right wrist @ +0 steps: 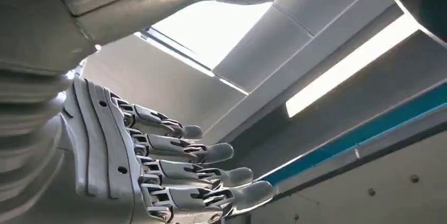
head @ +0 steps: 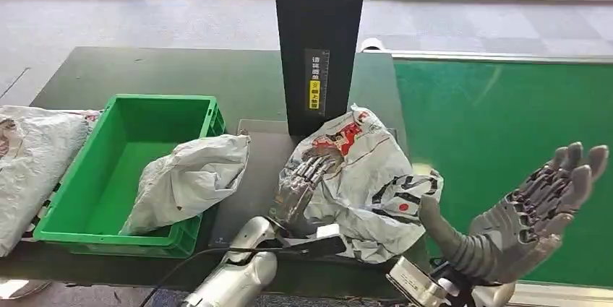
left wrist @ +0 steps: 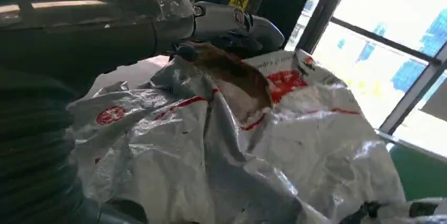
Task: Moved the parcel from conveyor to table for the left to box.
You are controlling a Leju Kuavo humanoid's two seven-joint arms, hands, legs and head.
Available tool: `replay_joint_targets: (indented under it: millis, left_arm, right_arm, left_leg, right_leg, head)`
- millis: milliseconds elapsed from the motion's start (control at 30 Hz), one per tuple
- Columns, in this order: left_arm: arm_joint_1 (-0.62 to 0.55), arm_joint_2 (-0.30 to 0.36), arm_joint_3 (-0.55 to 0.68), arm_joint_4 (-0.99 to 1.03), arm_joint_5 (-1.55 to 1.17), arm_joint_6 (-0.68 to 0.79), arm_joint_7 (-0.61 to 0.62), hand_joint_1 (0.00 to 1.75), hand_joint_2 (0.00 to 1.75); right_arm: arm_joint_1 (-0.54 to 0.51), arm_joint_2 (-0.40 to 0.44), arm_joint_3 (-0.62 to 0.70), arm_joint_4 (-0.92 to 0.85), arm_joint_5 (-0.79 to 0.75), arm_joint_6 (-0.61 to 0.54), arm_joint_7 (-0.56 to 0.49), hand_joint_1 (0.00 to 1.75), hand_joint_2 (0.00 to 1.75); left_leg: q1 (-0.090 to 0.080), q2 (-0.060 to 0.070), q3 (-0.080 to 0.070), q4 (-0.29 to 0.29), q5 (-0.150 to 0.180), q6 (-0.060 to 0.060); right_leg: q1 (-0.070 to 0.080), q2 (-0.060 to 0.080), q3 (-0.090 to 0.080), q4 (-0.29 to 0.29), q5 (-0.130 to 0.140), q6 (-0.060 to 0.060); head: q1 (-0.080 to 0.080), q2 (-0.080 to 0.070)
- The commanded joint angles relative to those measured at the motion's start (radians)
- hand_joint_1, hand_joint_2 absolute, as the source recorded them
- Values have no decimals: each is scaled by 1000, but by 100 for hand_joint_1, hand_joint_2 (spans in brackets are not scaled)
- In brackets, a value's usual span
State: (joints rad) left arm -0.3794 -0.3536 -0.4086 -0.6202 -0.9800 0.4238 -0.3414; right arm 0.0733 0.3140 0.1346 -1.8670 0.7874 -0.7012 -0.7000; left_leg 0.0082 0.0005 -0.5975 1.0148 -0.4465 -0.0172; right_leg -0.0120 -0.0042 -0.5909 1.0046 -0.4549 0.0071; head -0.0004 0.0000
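Observation:
A crumpled white and grey parcel (head: 376, 180) with red print lies on the dark table (head: 144, 68), in front of the black column. My left hand (head: 302, 186) rests on the parcel's left side with its fingers stretched flat over the wrapping, not closed around it. In the left wrist view a grey finger (left wrist: 232, 21) reaches over the top of the same parcel (left wrist: 295, 129). My right hand (head: 538, 209) is raised palm up over the green conveyor (head: 499, 119), to the right of the parcel and apart from it. Its fingers (right wrist: 174, 168) are spread and hold nothing.
A green crate (head: 108, 177) stands on the table's left with a grey parcel (head: 189, 177) leaning over its right rim. Another pale bag (head: 29, 162) lies at the far left. The black scanner column (head: 318, 40) stands just behind the parcel.

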Motion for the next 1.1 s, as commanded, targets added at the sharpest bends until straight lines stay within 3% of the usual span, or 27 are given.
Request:
replay_joint_targets:
  millis: [33, 400, 433, 467, 1100]
  left_arm:
    - [-114, 13, -121, 207, -131, -86, 181, 0, 175]
    - [-118, 5, -131, 225, -161, -141, 215, 0, 175]
    - [-118, 6, -136, 227, -169, -141, 218, 54, 175]
    - [-118, 6, -136, 227, -169, -141, 218, 175, 175]
    - [-95, 5, -128, 202, -248, -151, 259, 175, 175]
  right_arm:
    - [13, 14, -81, -39, -10, 3, 2, 0, 175]
    - [34, 9, -94, -53, -13, 3, 2, 0, 175]
    - [33, 8, -93, -52, -15, 3, 2, 0, 175]
    - [33, 8, -93, -52, -15, 3, 2, 0, 175]
    - [44, 26, -124, -72, -13, 3, 2, 0, 175]
  left_leg:
    - [0, 0, 2, -1, 0, 1]
    - [0, -1, 2, -1, 0, 1]
    - [0, -1, 3, -3, 0, 1]
    - [0, -1, 3, -2, 0, 1]
    - [0, 0, 4, -2, 0, 1]
  right_leg:
    - [0, 1, 2, -1, 0, 0]
    - [0, -1, 3, -2, 0, 0]
    - [0, -1, 4, -3, 0, 0]
    - [0, 0, 3, -2, 0, 0]
    - [0, 0, 4, -2, 0, 0]
  head:
    - [0, 0]
    - [0, 0]
    - [0, 0]
    - [0, 0]
    - [0, 0]
